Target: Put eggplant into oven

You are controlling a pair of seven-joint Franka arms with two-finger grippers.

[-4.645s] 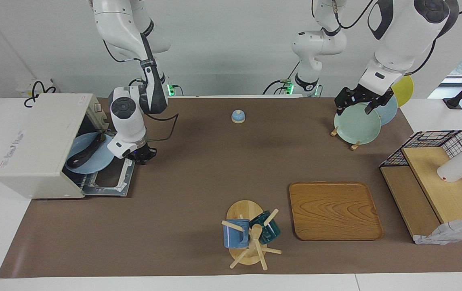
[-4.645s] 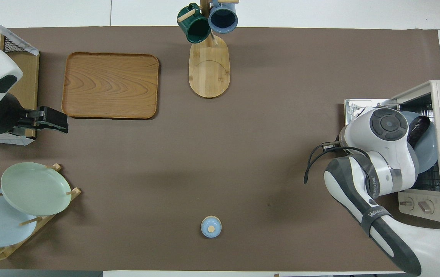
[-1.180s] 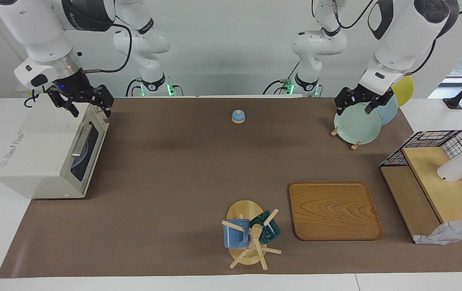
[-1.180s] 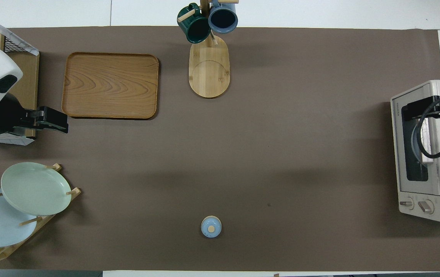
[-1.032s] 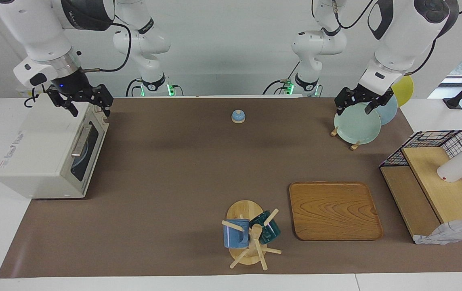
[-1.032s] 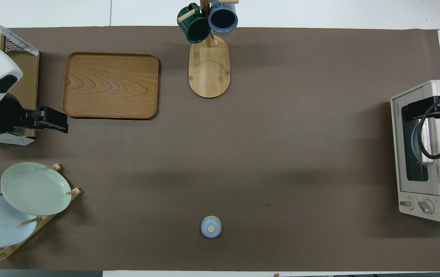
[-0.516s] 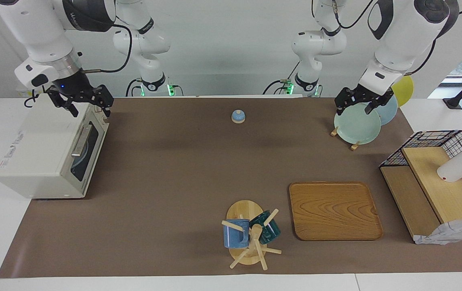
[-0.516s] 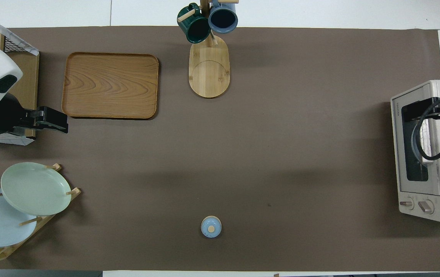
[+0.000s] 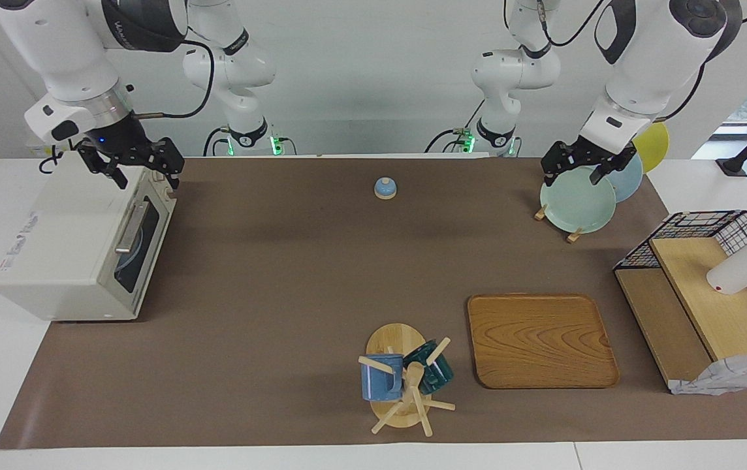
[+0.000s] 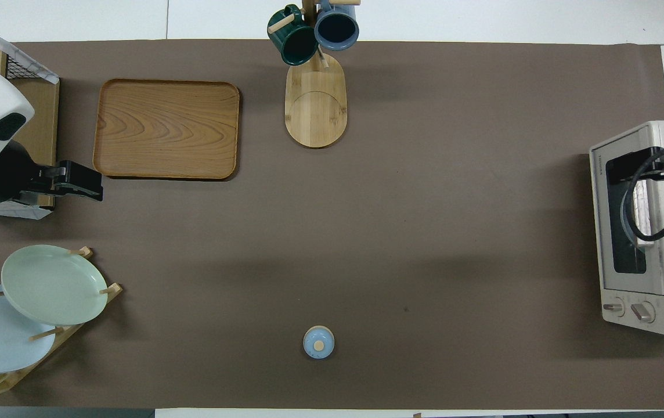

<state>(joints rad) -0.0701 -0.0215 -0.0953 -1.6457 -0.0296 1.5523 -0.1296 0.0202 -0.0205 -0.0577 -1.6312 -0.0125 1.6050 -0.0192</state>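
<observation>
Two end effectors spread, empty: right end effector [image 9: 130, 164] over oven [image 9: 70, 241] top, left end effector [image 9: 584, 166] waits between tray and plate rack [image 9: 576, 207]. Oven door shut, eggplant unseen. Risk: right clips oven casing if it descends.

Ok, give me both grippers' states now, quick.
Left gripper: open, holding nothing, up between the tray and the plate rack.
Right gripper: open, holding nothing, up over the oven, whose door is shut.
</observation>
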